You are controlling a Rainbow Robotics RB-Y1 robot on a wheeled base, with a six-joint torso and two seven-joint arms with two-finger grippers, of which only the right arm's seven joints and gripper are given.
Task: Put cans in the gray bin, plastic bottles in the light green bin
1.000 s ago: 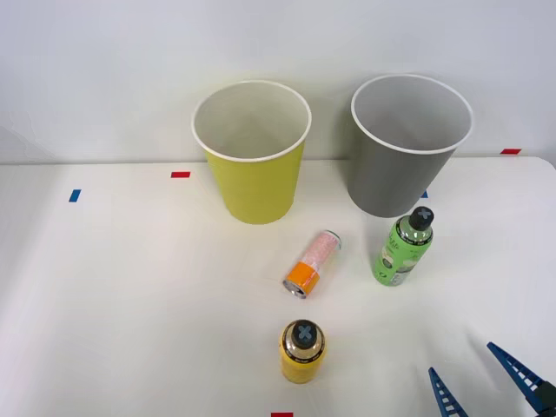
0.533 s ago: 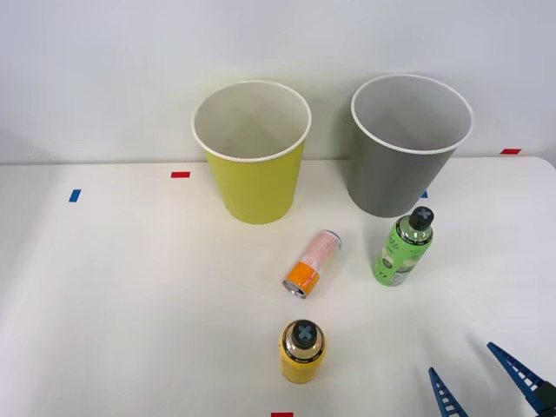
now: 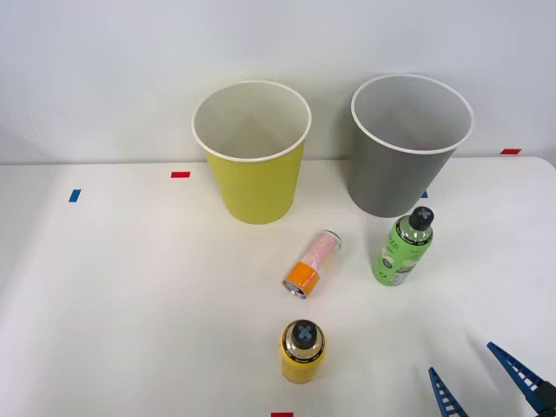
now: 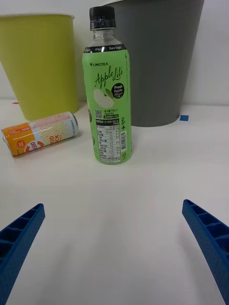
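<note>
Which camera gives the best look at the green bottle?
The right wrist view: the green bottle stands close and side-on, its label readable. The front view shows the same bottle from above, mostly cap and shoulder.

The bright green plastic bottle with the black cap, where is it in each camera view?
Front view: the bright green plastic bottle stands right of centre, just in front of the tall gray bin.
Right wrist view: it stands upright, centred, ahead of the open claw.
Shared landmark: the gray bin behind it.
</note>
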